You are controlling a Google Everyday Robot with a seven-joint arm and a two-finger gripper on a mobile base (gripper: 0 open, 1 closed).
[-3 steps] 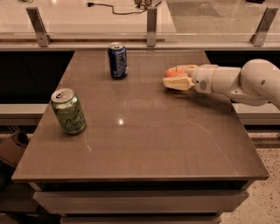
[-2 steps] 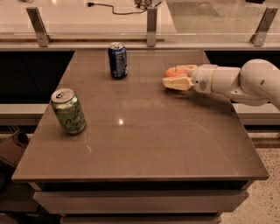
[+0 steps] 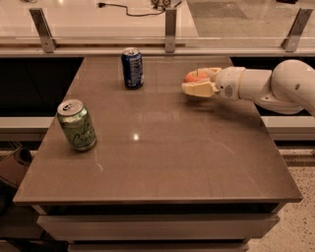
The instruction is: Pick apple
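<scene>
Moved: end effector [image 3: 199, 82] and apple [image 3: 195, 76] sit slightly higher in view than before; both cans unchanged | end effector: over far right of counter [image 3: 162, 162], fingers clamped on apple | blue can [image 3: 132, 68]: view-left of end effector, apart | green can [image 3: 76, 125]: well apart, view-left and nearer the front edge

You're looking at a brown table [image 3: 162, 167] filling most of the view; a green can [image 3: 77, 124] is standing upright near its left edge; a blue can [image 3: 132, 68] is standing upright at the far side, well apart from the green one and left of the gripper [image 3: 195, 81], which is hanging over the far right of the top; metal posts [image 3: 171, 29] are rising behind the far edge; a dark cable [image 3: 130, 11] is lying on the pale counter [image 3: 88, 19] beyond; speckled floor [image 3: 295, 231] is showing bottom right.
</scene>
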